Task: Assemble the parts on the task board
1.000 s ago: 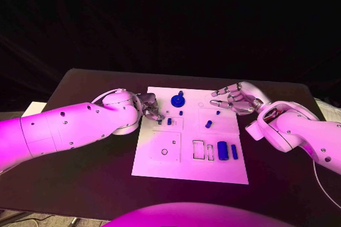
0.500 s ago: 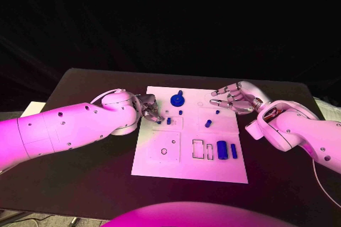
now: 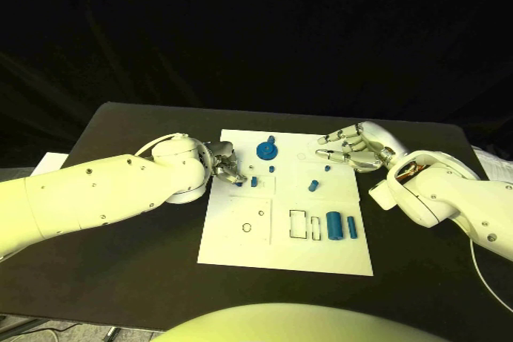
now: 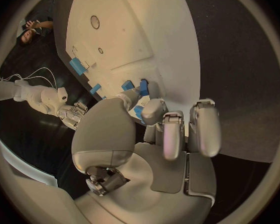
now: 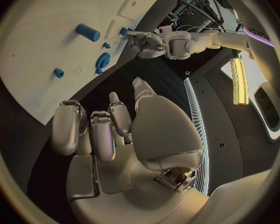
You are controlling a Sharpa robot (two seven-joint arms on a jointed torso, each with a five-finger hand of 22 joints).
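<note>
R hand (image 5: 109, 134) empty, near task board (image 5: 47, 50)

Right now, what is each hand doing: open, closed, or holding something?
Left hand: fingers curled down at a small blue part on the task board; a grip cannot be told.
Right hand: open, holding nothing.

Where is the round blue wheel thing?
In the head view, the round blue part sits near the task board's far edge, between the left hand and right hand.

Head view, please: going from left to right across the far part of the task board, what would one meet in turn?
Left hand → small blue peg → round blue part → blue part → right hand.
</note>
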